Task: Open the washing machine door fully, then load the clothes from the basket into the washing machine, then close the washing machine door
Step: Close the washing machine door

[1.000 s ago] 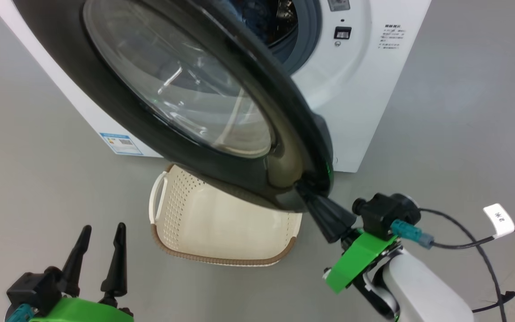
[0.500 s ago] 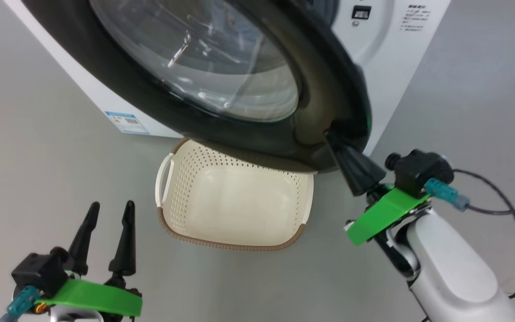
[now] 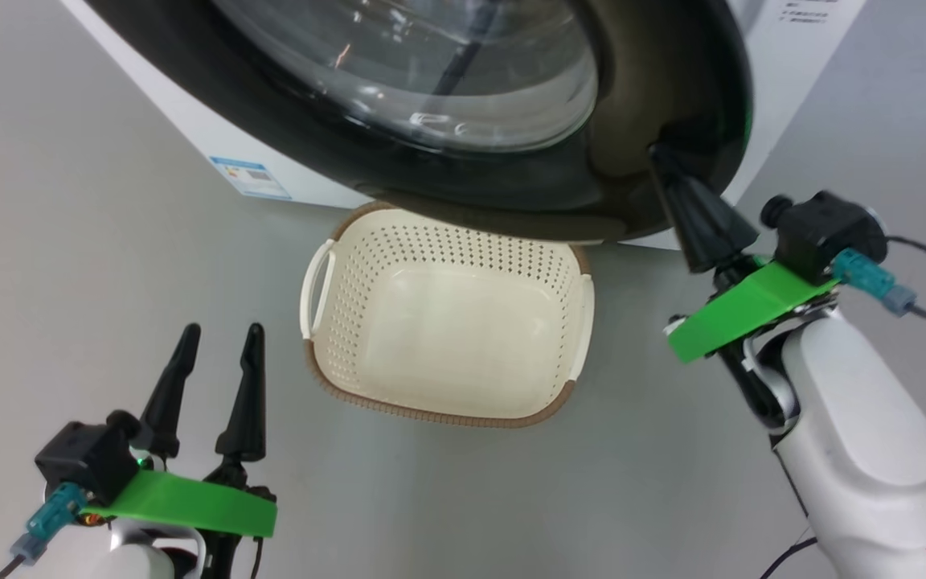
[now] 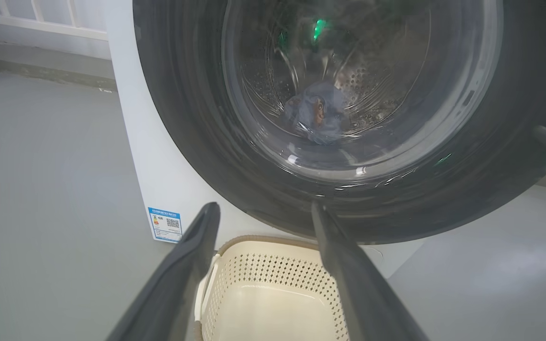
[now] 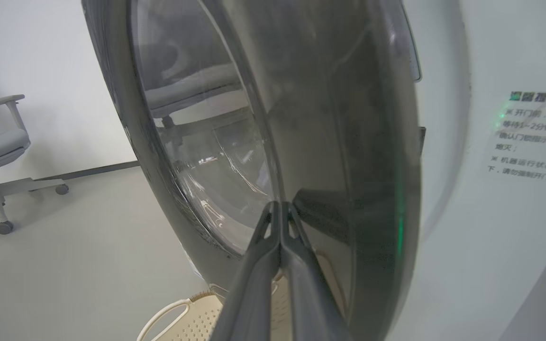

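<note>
The right gripper [image 3: 660, 161] is clenched tight, its two dark fingers pressed together with nothing between them. The tips touch the shiny black rim of the washing machine door [image 3: 447, 80], on the side of the rim nearest this gripper. The door is round and stands upright. Its flat face looks out at the robot, and its glass middle bulges the other way, into the washing machine [image 4: 154, 156]. In the right wrist view the door is seen almost edge-on, very close to the white front. I cannot tell if it is shut all the way.

The left gripper [image 3: 222, 334] is spread wide and holds nothing. It hangs over the grey floor [image 3: 69, 281], fingers pointing at the machine.

The clothes [image 4: 318, 113] are a small blue bundle inside the steel drum, behind the glass. They lie straight ahead of the left gripper, above the gap between its fingers.

The basket [image 3: 431, 416] sits on the floor in front of the left gripper and a bit to its right. It is lower than the right gripper and to that gripper's left. Its open top faces up. Its long side runs left to right, with a handle at each end. Its far edge is tucked under the door's bottom rim.

A blue label [image 3: 250, 177] is stuck low on the machine, ahead of the left gripper.
</note>
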`<state>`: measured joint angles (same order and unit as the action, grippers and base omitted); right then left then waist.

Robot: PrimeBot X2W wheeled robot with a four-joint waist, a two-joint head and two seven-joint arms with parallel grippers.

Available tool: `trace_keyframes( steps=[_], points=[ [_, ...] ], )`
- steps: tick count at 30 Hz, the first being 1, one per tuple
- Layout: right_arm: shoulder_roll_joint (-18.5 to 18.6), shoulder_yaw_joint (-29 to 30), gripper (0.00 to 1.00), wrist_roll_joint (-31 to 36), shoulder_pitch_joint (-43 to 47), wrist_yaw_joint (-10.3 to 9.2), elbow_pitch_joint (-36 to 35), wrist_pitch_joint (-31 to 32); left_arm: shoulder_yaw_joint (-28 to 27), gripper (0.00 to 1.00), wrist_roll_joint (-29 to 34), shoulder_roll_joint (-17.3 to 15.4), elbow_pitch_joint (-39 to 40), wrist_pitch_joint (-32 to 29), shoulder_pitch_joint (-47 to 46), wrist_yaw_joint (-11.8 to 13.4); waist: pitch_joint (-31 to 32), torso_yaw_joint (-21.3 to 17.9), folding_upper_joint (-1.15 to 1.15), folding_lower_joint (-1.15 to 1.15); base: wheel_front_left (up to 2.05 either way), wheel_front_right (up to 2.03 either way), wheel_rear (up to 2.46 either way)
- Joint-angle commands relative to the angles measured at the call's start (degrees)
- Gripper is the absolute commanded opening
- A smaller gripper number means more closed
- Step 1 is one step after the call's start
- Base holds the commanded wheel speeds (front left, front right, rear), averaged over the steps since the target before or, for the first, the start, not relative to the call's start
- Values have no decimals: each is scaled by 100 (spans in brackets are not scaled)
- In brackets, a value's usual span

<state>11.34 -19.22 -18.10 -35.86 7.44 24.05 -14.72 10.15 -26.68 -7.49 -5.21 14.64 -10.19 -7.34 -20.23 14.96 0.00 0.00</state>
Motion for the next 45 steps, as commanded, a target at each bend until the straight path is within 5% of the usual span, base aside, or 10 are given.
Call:
trace_keyframes(
  steps=[1, 28, 39, 40, 45],
  points=[
    [-22, 67, 0, 57, -139, 5, -108, -28, -181, 100, -56, -86, 164, 36, -182, -14, -97, 93, 0, 0, 0, 0, 0],
    [-170, 1256, 0, 454, -1107, 5, 17, -28, 61, 100, -94, -9, 214, 36, -584, -14, -605, 406, 0, 0, 0, 0, 0],
    [-162, 1010, 0, 373, -893, 5, 4, -28, 37, 100, -103, -27, 132, 36, -601, -14, -543, 378, 0, 0, 0, 0, 0],
    [-162, 966, 3, 354, -820, 5, 2, -28, 25, 100, -97, -33, 113, 36, -581, -14, -503, 361, 0, 0, 0, 0, 0],
    [-152, 777, 83, 273, -443, 5, 7, -28, -44, 100, -54, -76, 42, 36, -488, -14, -334, 256, 0, 0, 0, 0, 0]
  ],
)
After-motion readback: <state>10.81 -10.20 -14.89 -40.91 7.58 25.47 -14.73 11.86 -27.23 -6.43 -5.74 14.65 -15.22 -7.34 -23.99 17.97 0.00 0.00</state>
